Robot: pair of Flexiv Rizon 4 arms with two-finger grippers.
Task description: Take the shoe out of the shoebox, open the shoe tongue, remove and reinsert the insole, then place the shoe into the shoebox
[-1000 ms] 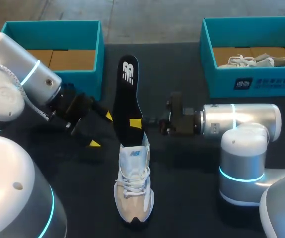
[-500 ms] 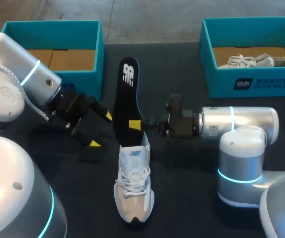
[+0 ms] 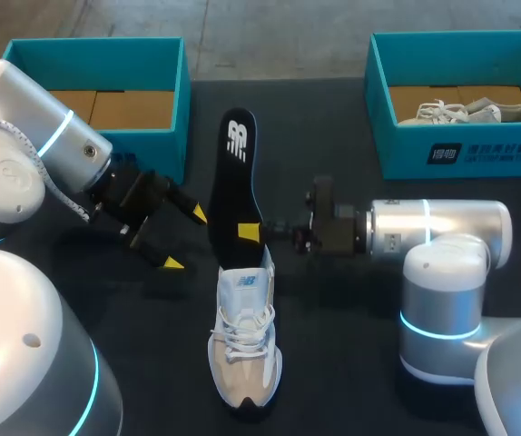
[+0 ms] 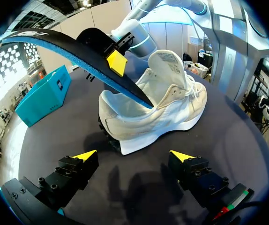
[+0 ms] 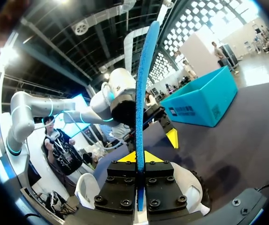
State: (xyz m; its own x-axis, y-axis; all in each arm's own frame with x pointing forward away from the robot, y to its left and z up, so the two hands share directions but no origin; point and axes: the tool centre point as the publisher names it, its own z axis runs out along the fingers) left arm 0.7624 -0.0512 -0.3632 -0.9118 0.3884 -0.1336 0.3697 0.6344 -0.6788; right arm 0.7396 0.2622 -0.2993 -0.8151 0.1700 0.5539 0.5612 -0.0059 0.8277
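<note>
At upper left the shoebox (image 3: 182, 100) is without the shoe, and our left gripper (image 3: 185, 238) hangs spread and empty. At centre the shoe (image 3: 245, 345) rests on the table. Its insole (image 3: 232, 173) is nearly out, pinched by our right gripper (image 3: 249, 232). We judge reinserting and boxing are left.

A dark, matte bench (image 3: 333, 363) spans the scene from near to far and from left to right. Its black surface is plain, and soft, blurred shadows lie on it under even light.

Nothing could be read clearly: a white logo (image 3: 236, 136) marked the insole (image 3: 231, 186), and a black label (image 3: 448, 153) fronted the far-right shoebox (image 3: 506, 154).
</note>
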